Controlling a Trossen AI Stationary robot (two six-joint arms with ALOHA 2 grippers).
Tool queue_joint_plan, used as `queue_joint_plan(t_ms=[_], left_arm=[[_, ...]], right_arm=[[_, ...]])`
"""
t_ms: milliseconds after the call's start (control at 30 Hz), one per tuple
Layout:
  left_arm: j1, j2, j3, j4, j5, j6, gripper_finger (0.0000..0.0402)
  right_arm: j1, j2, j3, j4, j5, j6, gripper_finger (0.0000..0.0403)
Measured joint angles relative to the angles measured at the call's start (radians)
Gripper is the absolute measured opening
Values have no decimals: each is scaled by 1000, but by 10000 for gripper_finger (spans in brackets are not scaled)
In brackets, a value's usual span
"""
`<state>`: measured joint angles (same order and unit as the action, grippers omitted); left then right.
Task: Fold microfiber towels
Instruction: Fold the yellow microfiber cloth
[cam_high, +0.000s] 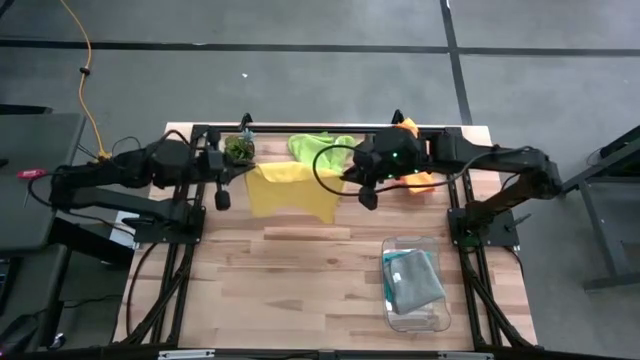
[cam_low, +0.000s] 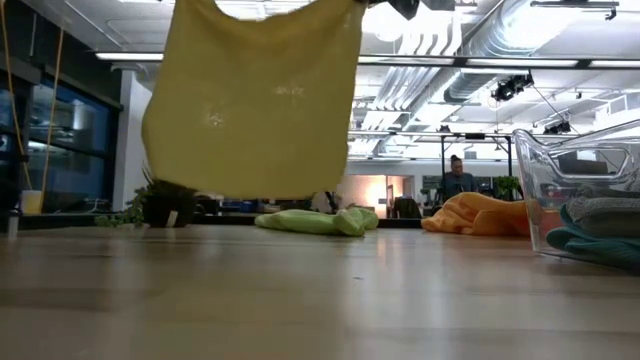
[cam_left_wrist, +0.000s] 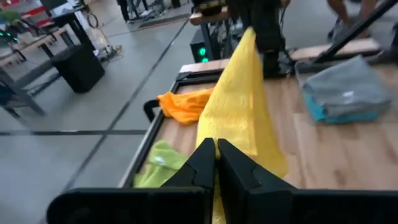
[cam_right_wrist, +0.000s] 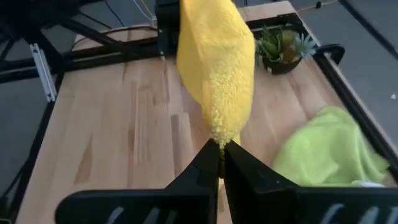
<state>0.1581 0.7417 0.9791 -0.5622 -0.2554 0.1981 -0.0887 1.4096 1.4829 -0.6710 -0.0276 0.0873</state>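
At the far-left part of the tabletop (cam_high: 300, 290) we see the left tool (cam_left_wrist: 216, 163), its fingers pinched tight on one top corner of the yellow towel (cam_high: 290, 188). Just beside it, by the far edge, stands a small plant (cam_high: 239, 148). The yellow towel hangs stretched between both tools, and in the low view its lower edge is clear of the wood. Behind it, along the far edge, the lime towel (cam_high: 320, 148) lies crumpled. Further right we find the right tool (cam_right_wrist: 222, 163), likewise clamped on the towel's other top corner. Past it, near the far-right corner, the orange towel (cam_high: 415, 178) lies in a heap, partly under the right arm. Toward the near-right corner sits a clear bin (cam_high: 416, 285) with the grey towel (cam_high: 415, 283) folded inside on top of the teal towel (cam_high: 391, 268).
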Motion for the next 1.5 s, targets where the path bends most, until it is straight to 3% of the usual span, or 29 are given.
queue_joint_plan(t_ms=[233, 400, 633, 800, 1033, 1233, 1400, 1500], left_arm=[[-3, 17, 32, -135, 33, 15, 0], [-89, 82, 29, -254, 31, -110, 0], [-256, 185, -32, -231, 105, -254, 0], [-409, 234, -188, -65, 215, -464, 0], [-576, 309, -379, 274, 208, -779, 0], [-667, 377, -433, 422, 224, -972, 0], [-724, 431, -440, 481, 256, -1026, 0], [-715, 440, -440, 459, 216, -1033, 0]], right_arm=[[75, 23, 20, -71, 2, -42, 0], [194, 79, 19, -150, 45, -44, 0], [340, 209, 19, -191, 26, -16, 0], [400, 287, 19, -210, -6, 22, 0], [454, 420, 19, -196, -232, 31, 0], [461, 485, 19, -147, -433, 17, 0], [427, 481, 19, -137, -463, 39, 0], [385, 478, 19, -140, -488, 100, 0]])
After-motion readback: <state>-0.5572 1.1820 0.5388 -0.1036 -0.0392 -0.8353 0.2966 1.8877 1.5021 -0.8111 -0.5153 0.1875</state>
